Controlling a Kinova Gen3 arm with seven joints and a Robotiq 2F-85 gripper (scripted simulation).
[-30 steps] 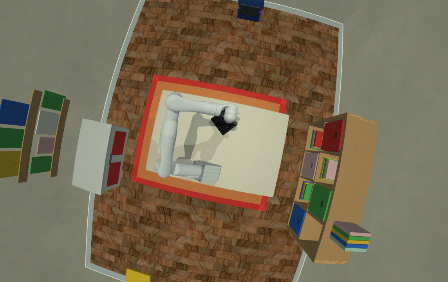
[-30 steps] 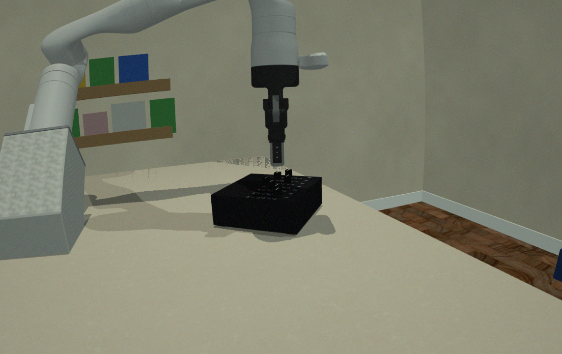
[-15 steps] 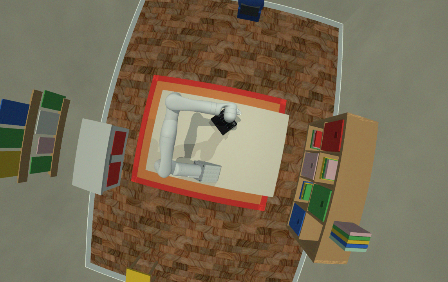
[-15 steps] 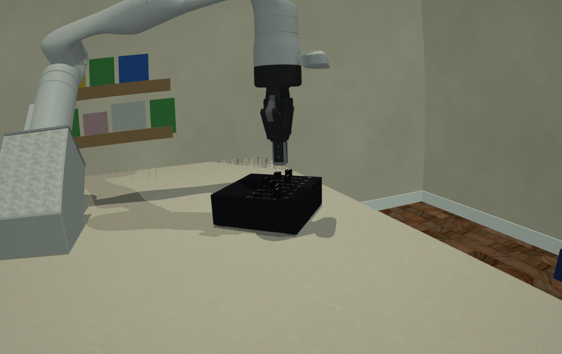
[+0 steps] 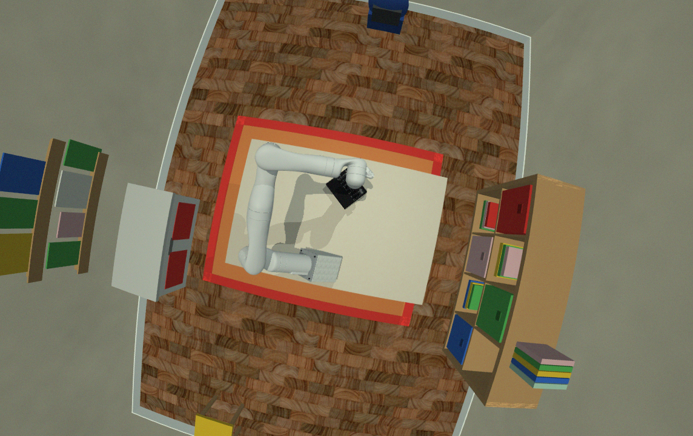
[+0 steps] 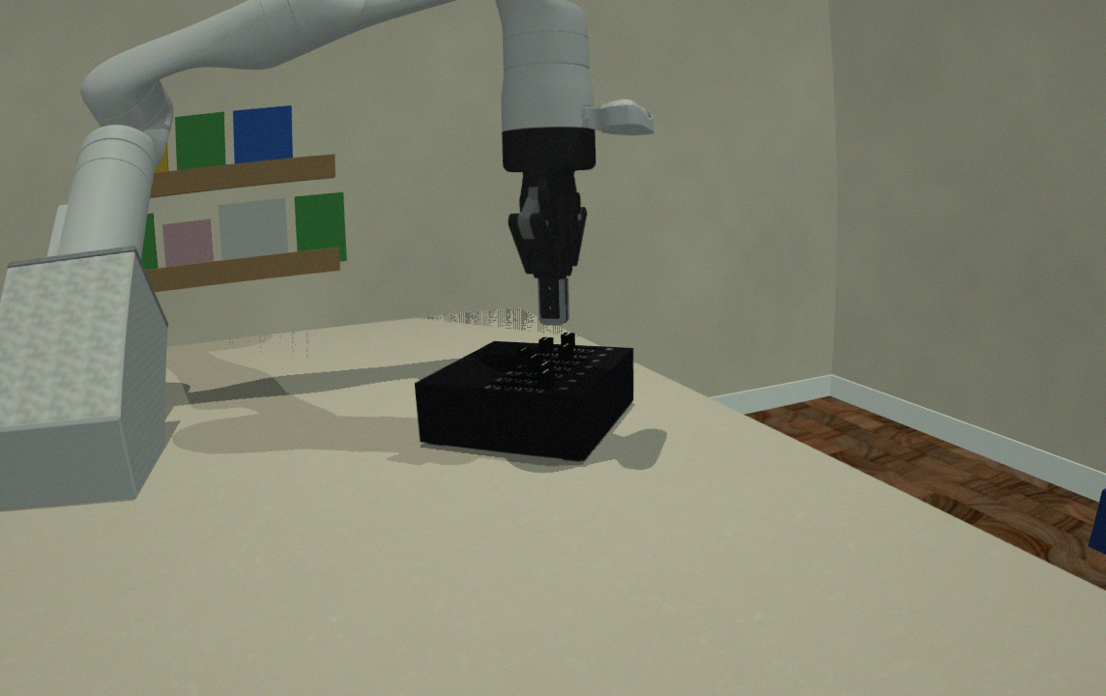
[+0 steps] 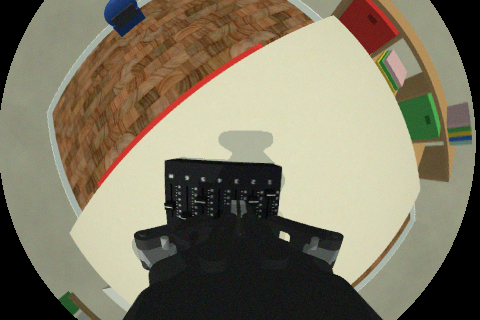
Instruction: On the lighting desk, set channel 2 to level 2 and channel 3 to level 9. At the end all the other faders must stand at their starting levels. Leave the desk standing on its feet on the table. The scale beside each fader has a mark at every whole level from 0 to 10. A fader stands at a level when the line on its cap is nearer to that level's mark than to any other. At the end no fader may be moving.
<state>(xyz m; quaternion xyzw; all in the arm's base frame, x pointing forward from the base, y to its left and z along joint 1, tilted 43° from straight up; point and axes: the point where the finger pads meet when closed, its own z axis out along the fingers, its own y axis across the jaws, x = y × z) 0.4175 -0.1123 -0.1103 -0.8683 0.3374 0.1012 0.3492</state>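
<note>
The black lighting desk (image 6: 526,399) stands flat on the beige table, and also shows from above (image 5: 346,191) and in the wrist view (image 7: 223,195). Several small fader caps (image 6: 555,342) stick up from its top, at different positions along their slots. My gripper (image 6: 554,313) points straight down, fingers shut together with nothing between them, a little above the far part of the desk top, near the rear caps. In the wrist view the fingers (image 7: 239,226) cover the near edge of the desk. The fader levels are too small to read.
The arm's grey base block (image 6: 72,372) stands at the table's left. A red-orange rug edge (image 5: 332,135) frames the table. A shelf unit (image 5: 512,281) and a white cabinet (image 5: 145,241) stand off the table on the wood floor.
</note>
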